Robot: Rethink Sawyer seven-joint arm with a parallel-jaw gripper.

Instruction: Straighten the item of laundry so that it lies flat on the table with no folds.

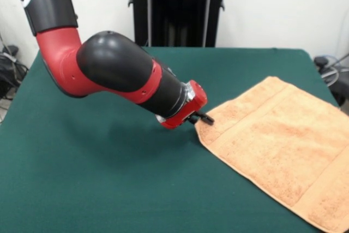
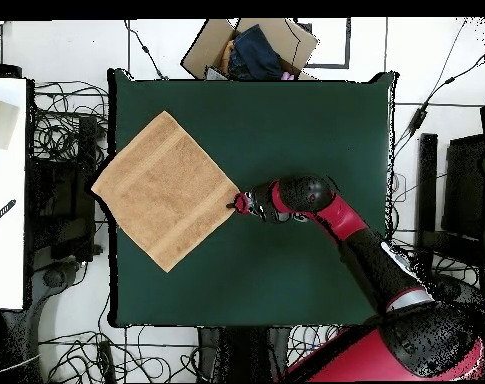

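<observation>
The item of laundry [image 1: 283,145] is a peach-orange terry towel, spread open like a diamond on the green table [image 1: 109,189]. Flat woven bands run near two of its edges. In the overhead view the item of laundry [image 2: 164,190] lies on the left part of the table [image 2: 306,130], with one corner reaching past the table's left edge. My gripper [image 1: 202,117] points down at a slant onto the towel corner nearest the table's middle, touching or just above it. From overhead the gripper [image 2: 233,203] sits right at that corner. No folds show in the towel.
A cardboard box [image 2: 251,48] with dark cloth in it stands just beyond the table's top edge in the overhead view. Cables [image 2: 66,130] lie on the floor around the table. A white surface [image 2: 4,190] is at the far left.
</observation>
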